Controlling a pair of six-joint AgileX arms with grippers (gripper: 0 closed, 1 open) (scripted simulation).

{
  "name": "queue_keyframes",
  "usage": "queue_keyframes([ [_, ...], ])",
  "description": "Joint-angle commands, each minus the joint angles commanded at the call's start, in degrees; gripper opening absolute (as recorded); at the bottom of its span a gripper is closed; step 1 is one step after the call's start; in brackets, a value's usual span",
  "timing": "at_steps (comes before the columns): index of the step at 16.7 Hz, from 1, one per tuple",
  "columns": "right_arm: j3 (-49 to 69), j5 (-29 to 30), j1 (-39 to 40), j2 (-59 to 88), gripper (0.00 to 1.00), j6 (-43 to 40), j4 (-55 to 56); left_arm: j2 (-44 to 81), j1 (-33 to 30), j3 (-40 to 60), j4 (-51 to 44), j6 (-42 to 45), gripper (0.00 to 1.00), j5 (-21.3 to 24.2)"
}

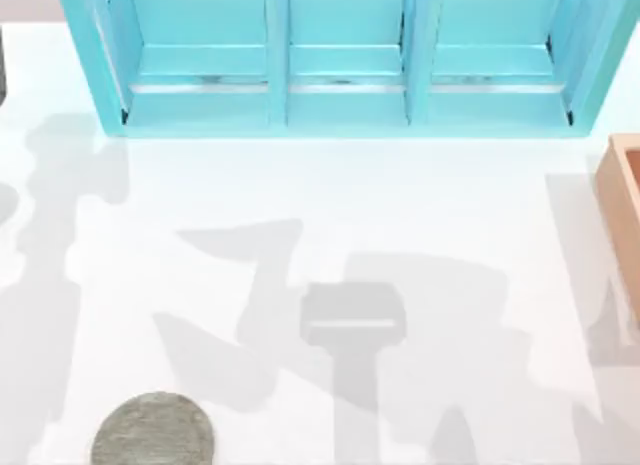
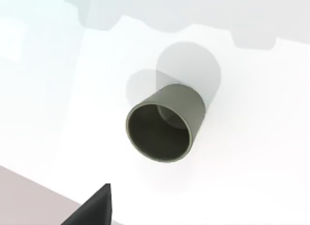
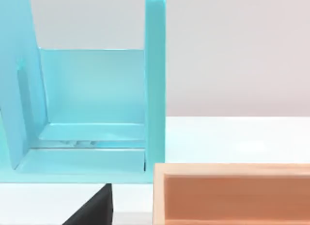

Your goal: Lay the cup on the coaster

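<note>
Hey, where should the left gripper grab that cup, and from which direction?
Probably from above, fingers closing across the cup's round side wall just below the rim. In the left wrist view it stands upright on the white table with its open mouth up, nothing beside it, so opposite sides of the plain, handleless cylinder look free.

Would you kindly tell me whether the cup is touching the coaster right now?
Apart. The left wrist view shows the cup standing on bare white table, with no coaster under or beside it; the coaster lies alone in the top view.
</note>
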Motion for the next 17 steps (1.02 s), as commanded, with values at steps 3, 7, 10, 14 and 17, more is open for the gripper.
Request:
queue_keyframes([
  [3,0.0,0.0,0.0,0.0,1.0,0.0,0.0,13.3,2.9,12.6,-8.4,9.4,1.0,0.2],
  [7,0.0,0.0,0.0,0.0,1.0,0.0,0.0,26.7,7.0,25.9,-16.1,18.2,1.0,1.6],
  [10,0.0,0.0,0.0,0.0,1.0,0.0,0.0,32.9,9.5,32.5,-19.6,21.6,1.0,2.9],
  [14,0.0,0.0,0.0,0.0,1.0,0.0,0.0,36.5,11.3,36.5,-21.5,23.6,1.0,4.0],
  [17,0.0,0.0,0.0,0.0,1.0,0.0,0.0,36.6,11.3,36.6,-21.5,23.6,1.0,4.1],
])
